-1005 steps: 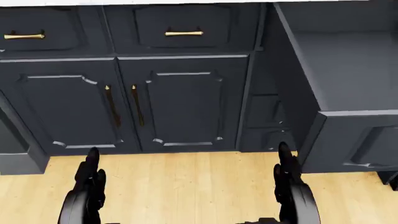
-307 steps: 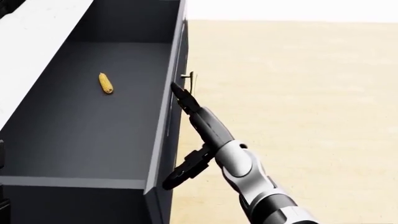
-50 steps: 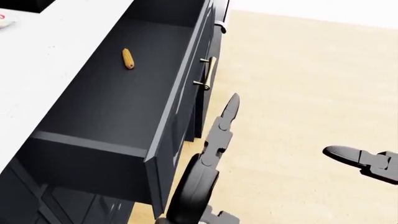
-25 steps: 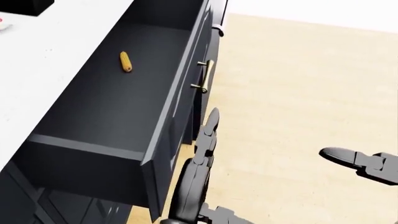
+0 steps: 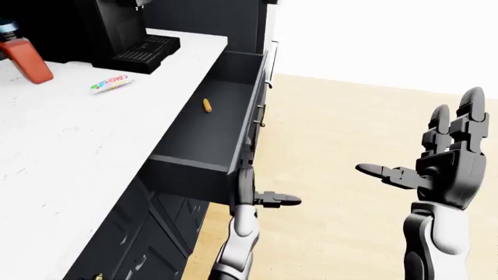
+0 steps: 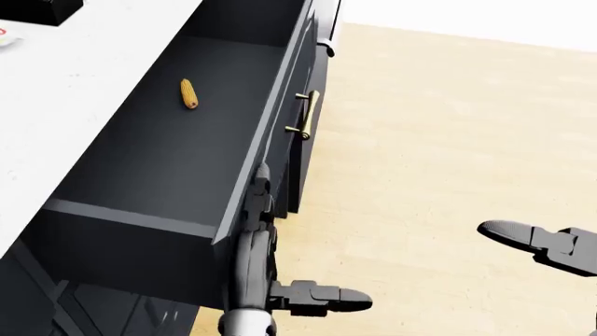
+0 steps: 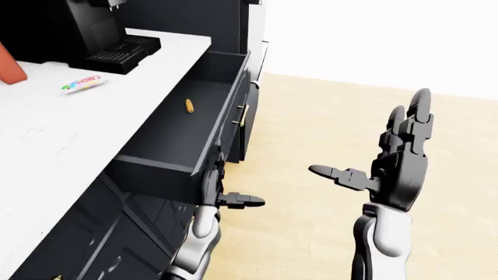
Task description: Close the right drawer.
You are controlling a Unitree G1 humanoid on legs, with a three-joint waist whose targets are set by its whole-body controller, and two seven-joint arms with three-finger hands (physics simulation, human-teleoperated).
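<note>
Pushing drawer (image 6: 187, 175) shut | pulled out under white surface (image 5: 70, 151), corn cob (image 6: 188, 93) inside | left robot hand (image 6: 261, 231) fingers spread, flat on drawer face | right robot hand (image 5: 443, 163) spread, idle | rigid, probably slides easy; press face near handle (image 6: 305, 112)

The right drawer (image 6: 159, 175) is a long, dark grey box with a panelled face, pulled well out from under the white bench (image 5: 70, 151). In the head view it runs from the top toward the lower left, its face along the right edge. A brass bar handle (image 6: 303, 113) sits on that face, about midway along. The drawer's flat floor shows only in part. The left hand (image 6: 254, 231) lies flat against the face near its lower end, fingers straight, thumb pointing away.
</note>
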